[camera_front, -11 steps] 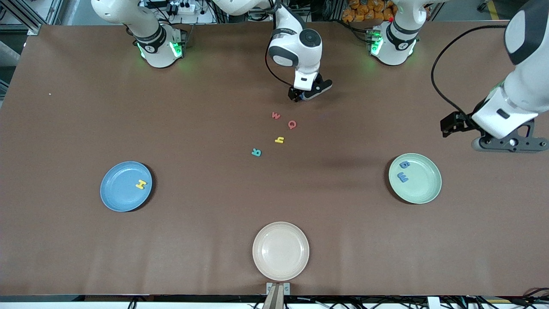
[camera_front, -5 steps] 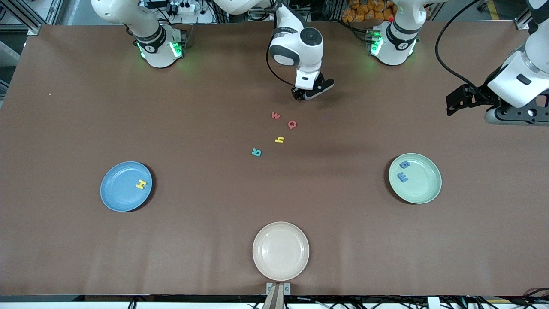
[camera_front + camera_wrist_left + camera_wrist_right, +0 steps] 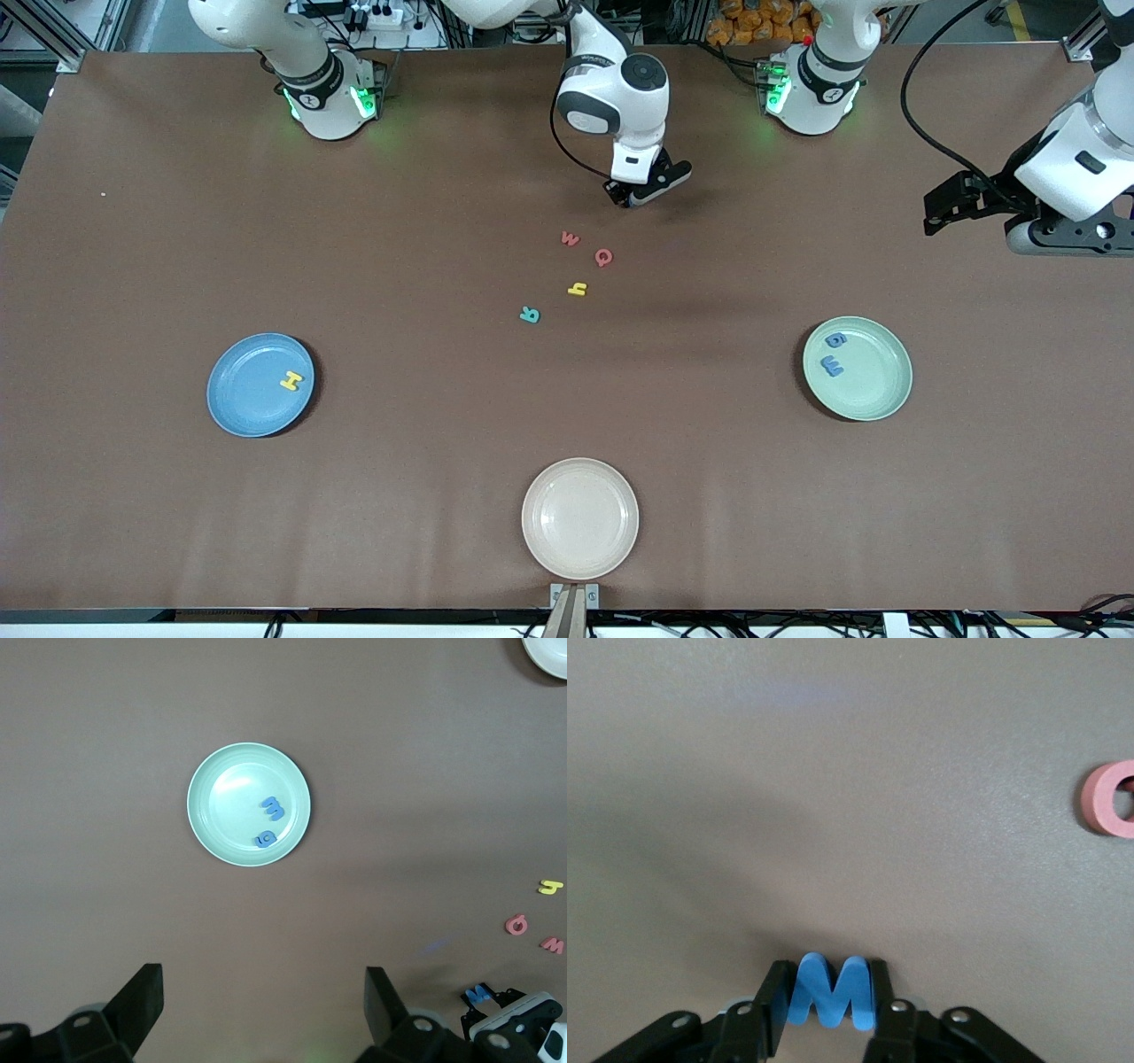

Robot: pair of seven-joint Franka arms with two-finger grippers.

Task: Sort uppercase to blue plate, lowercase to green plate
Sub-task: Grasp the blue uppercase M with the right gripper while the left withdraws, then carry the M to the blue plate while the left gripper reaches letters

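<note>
Blue W (image 3: 831, 992) sits pinched between the right gripper (image 3: 631, 197) fingers (image 3: 772, 1005), seen clearly in the right wrist view; it is also visible in the left wrist view (image 3: 478, 995). A second ago those fingers stood apart around it; they have since closed on the letter. The gripper has shifted only slightly, and the letter still rests on the table.

Right arm reaches down from its base at the top of the front view, wrist bent, gripper pointing at the table over a spot farther from the front camera than the loose letters.

Loose on the table, unchanged since the earlier frames: red w (image 3: 570, 238), red Q (image 3: 603, 258), yellow h (image 3: 577, 289), teal R (image 3: 530, 315), in a short line running toward the front camera. The red Q also shows at the edge of the right wrist view (image 3: 1109, 798).

Blue plate (image 3: 239, 408), toward the right arm's end, holds yellow H (image 3: 291, 381). Green plate (image 3: 873, 390), toward the left arm's end, holds blue g (image 3: 836, 339) and blue m (image 3: 832, 365). Cream plate (image 3: 580, 518) lies nearest the front camera.

Left gripper (image 3: 1063, 237) has risen and drawn away from the green plate over the last second; it now hangs high over the table's edge at the left arm's end, fingers (image 3: 142, 1001) spread wide, holding nothing.
</note>
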